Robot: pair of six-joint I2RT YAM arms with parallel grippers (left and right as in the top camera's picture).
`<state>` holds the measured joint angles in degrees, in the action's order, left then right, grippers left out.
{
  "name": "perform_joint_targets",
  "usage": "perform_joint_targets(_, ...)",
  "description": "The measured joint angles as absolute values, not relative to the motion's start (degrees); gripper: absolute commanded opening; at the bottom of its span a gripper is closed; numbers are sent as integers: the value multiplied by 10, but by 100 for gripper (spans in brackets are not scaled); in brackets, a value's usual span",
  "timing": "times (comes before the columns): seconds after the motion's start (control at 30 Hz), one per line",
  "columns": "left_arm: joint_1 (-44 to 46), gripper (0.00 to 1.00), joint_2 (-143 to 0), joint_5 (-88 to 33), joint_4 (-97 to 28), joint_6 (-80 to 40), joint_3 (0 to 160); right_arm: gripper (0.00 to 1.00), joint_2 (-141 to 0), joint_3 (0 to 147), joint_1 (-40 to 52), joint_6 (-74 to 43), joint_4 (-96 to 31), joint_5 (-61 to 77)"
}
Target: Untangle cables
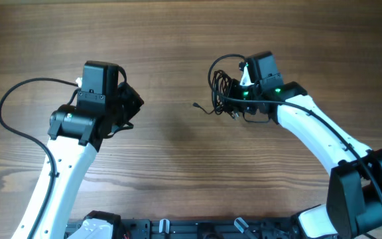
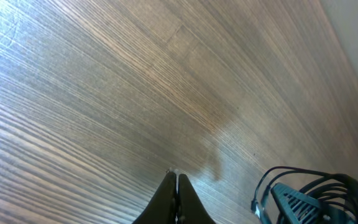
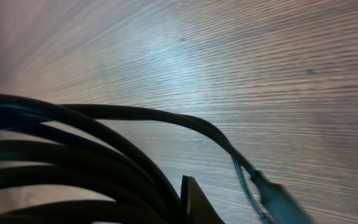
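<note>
The cables hang as a small coiled black bundle above the wooden table, right of centre, with one loose plug end sticking out to the left. My right gripper sits on the bundle's right side and is shut on the cables. In the right wrist view the cables' thick black loops press against the gripper, and a plug lies just to its right. My left gripper hovers shut and empty well left of the bundle. Its closed tips point at bare wood, with the cables at the lower right.
The thicker black arm cable loops out at the far left. The arm bases and a black rail line the near edge. Bare wood stretches between the two grippers.
</note>
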<state>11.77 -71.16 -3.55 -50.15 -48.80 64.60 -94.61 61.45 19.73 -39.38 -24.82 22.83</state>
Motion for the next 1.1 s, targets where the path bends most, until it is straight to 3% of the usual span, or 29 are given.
perform_joint_targets(0.17,118,4,-712,-28,-497,-488,646,17,-946,645,195,-374,-243,303)
perform_joint_targets(0.2,118,14,-712,-29,-497,-488,646,17,-946,647,195,-372,-242,319)
perform_joint_targets(0.23,118,17,-712,-37,-496,-488,646,17,-946,647,195,-372,-240,328)
perform_joint_targets(0.33,118,18,-712,-119,-458,-474,646,6,-946,647,201,-372,-225,352)
perform_joint_targets(0.43,118,20,-711,-145,-454,-468,646,5,-946,648,211,-370,-222,363)
perform_joint_targets(0.53,118,32,-717,-145,-480,-464,646,48,-946,648,211,-368,-218,375)
perform_joint_targets(0.67,118,37,-764,-131,-504,-461,646,64,-946,654,211,-357,-333,302)
perform_joint_targets(0.77,118,41,-800,-129,-505,-461,646,65,-945,658,211,-351,-462,205)
perform_joint_targets(0.87,118,56,-827,-127,-503,-458,646,69,-945,653,220,-293,-483,199)
perform_joint_targets(0.97,118,82,-829,-126,-498,-460,646,74,-945,645,269,-209,-453,214)
perform_joint_targets(1.0,118,84,-829,-125,-497,-460,646,74,-945,645,282,-195,-445,212)
perform_joint_targets(1.03,118,93,-829,-124,-497,-457,646,74,-945,645,297,-179,-444,204)
perform_joint_targets(1.1,115,98,-829,-123,-497,-457,646,74,-945,644,319,-148,-441,186)
